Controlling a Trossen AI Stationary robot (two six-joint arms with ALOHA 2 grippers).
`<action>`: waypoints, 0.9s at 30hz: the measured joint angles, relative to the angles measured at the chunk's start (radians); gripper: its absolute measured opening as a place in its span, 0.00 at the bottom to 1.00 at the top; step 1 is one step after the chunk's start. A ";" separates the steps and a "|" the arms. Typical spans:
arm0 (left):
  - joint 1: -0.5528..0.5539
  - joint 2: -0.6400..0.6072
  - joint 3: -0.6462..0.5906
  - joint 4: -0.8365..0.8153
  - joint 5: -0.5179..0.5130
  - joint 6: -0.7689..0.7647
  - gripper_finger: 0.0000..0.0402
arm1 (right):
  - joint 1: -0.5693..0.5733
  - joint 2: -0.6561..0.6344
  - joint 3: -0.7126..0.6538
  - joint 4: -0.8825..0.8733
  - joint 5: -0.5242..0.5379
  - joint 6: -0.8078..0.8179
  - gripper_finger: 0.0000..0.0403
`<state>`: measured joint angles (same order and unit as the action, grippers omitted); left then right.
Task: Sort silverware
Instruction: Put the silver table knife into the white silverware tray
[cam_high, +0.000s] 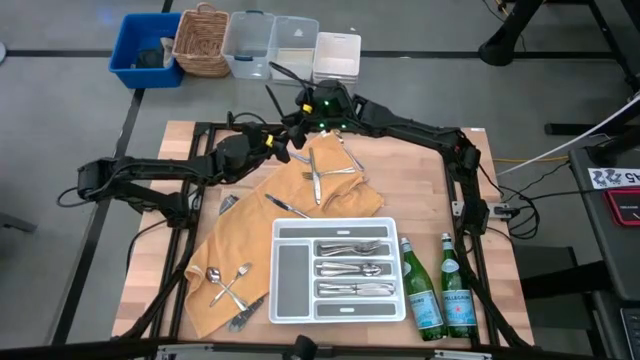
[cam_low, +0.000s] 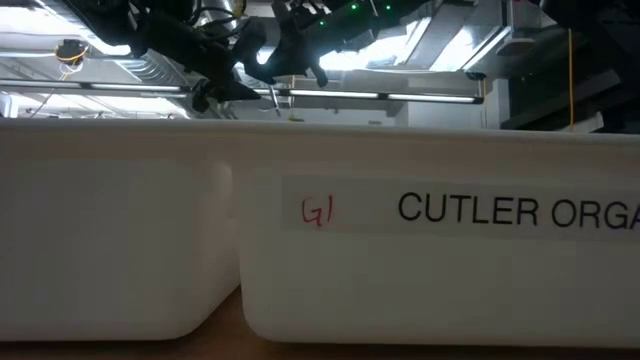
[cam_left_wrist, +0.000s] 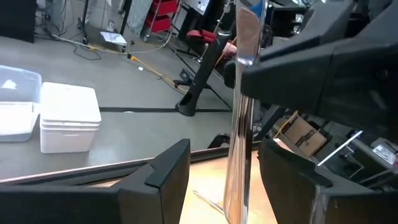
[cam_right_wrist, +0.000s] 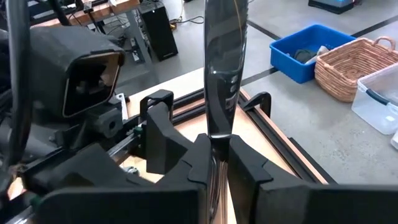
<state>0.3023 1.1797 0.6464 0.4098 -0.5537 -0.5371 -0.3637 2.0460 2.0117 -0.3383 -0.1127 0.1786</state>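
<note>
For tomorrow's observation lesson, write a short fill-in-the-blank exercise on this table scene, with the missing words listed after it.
1. The right gripper is shut on a table ____.
2. The left gripper stands ____ around that same piece.
3. Beside the white tray stand ____ green bottles.
4. The loose silverware lies on an orange ____.

Missing words: knife; open; two; cloth

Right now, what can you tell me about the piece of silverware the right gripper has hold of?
It is a slim table knife of shiny, mirror-like silver metal, with a long flat blade that reflects the room. The right gripper is shut on its middle, with the blade standing up out of the fingers, above the table's far edge. The left gripper is open around the same knife, its fingers apart on either side. Any pattern on the handle cannot be seen.
</note>
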 joint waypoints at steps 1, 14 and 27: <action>0.000 0.000 0.000 0.001 0.000 0.006 0.44 | 0.000 0.000 0.000 0.000 0.000 0.000 0.08; 0.000 0.000 0.000 -0.001 0.000 0.046 0.44 | 0.000 0.000 0.000 -0.003 -0.010 -0.005 0.08; 0.005 0.000 0.000 0.000 0.028 0.099 0.44 | 0.004 0.000 0.000 -0.024 -0.127 -0.057 0.08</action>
<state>0.3071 1.1797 0.6464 0.4097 -0.5259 -0.4385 -0.3600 2.0460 2.0113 -0.3622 -0.2393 0.1219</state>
